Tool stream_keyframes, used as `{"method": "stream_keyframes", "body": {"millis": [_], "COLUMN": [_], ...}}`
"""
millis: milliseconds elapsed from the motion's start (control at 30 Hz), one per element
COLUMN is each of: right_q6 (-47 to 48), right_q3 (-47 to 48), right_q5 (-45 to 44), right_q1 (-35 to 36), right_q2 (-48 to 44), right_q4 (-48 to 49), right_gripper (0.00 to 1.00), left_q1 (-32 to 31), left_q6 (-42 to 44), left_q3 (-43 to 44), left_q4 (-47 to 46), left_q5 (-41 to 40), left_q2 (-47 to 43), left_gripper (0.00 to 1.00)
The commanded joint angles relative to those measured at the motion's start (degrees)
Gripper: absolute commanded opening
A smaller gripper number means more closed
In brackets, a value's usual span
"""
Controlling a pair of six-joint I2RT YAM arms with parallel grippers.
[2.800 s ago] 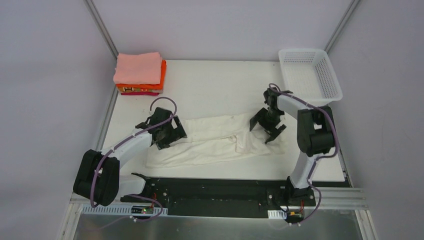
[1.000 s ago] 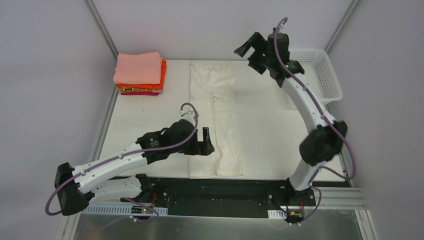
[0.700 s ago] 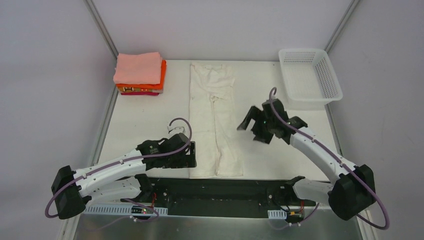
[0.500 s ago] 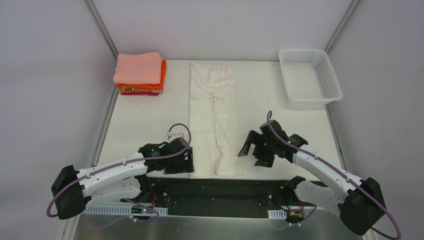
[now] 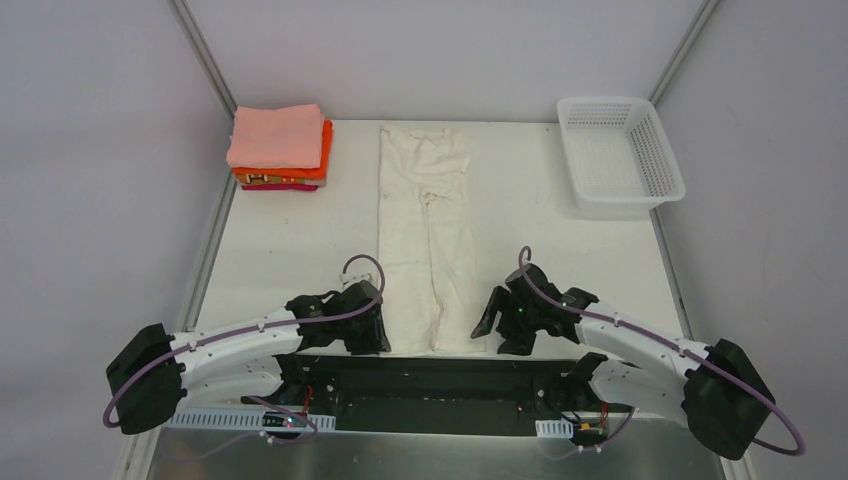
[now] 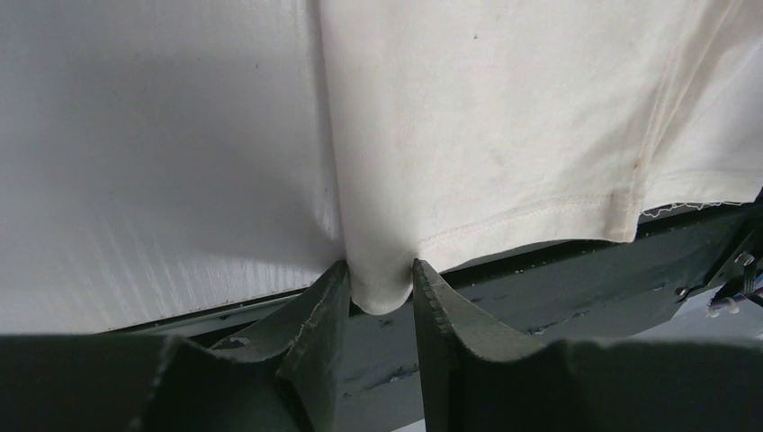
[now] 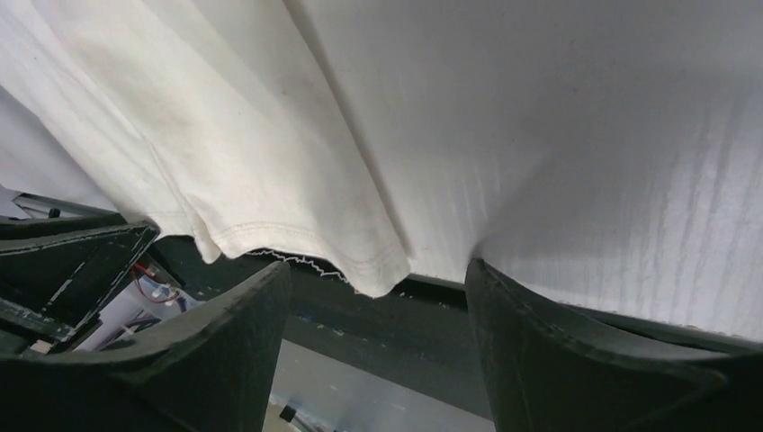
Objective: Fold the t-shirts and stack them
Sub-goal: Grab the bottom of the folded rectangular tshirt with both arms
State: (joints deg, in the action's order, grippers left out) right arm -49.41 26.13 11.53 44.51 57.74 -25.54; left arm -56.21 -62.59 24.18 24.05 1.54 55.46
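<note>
A cream-white t-shirt [image 5: 425, 230], folded into a long narrow strip, runs from the table's far edge to its near edge. My left gripper [image 5: 378, 338] sits at the strip's near-left hem corner. In the left wrist view that gripper [image 6: 380, 270] is shut on the t-shirt [image 6: 495, 135], with the corner bulging between both fingers. My right gripper [image 5: 495, 335] is at the near-right hem corner. In the right wrist view it [image 7: 378, 265] stands open, its jaws wide on either side of the shirt's [image 7: 225, 135] corner without touching it.
A folded stack sits at the far left: a salmon-pink t-shirt [image 5: 277, 135] on top, orange [image 5: 322, 150] below it, magenta [image 5: 280, 186] at the bottom. A white lattice basket [image 5: 622, 155] stands at the far right. A black rail [image 5: 430, 375] runs along the white table's [image 5: 290, 240] near edge.
Both arms came down to the near hem corners. The right swung in from the far side. The left jaws closed onto the corner, and the right jaws narrowed a little.
</note>
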Motion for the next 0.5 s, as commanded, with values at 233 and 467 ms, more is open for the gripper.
{"method": "stream_keyframes", "body": {"millis": [233, 467], "right_q6": [-2.85, -3.65], "right_q3": [-1.92, -4.16], "right_q5": [-1.51, 2.51], "right_q1": [1.52, 3.75], "right_q2": [7.14, 2.14], "right_q4": [5.92, 4.27], "right_gripper": [0.3, 0.0], "left_q1": [-0.14, -0.24], "left_q6": [-2.23, -4.15], "left_q3": [-1.96, -5.77], "left_q4": [-3.75, -3.5], "left_q5": [0.1, 5.64], "left_q2": [2.6, -6.13], "left_gripper": [0.0, 0.0]}}
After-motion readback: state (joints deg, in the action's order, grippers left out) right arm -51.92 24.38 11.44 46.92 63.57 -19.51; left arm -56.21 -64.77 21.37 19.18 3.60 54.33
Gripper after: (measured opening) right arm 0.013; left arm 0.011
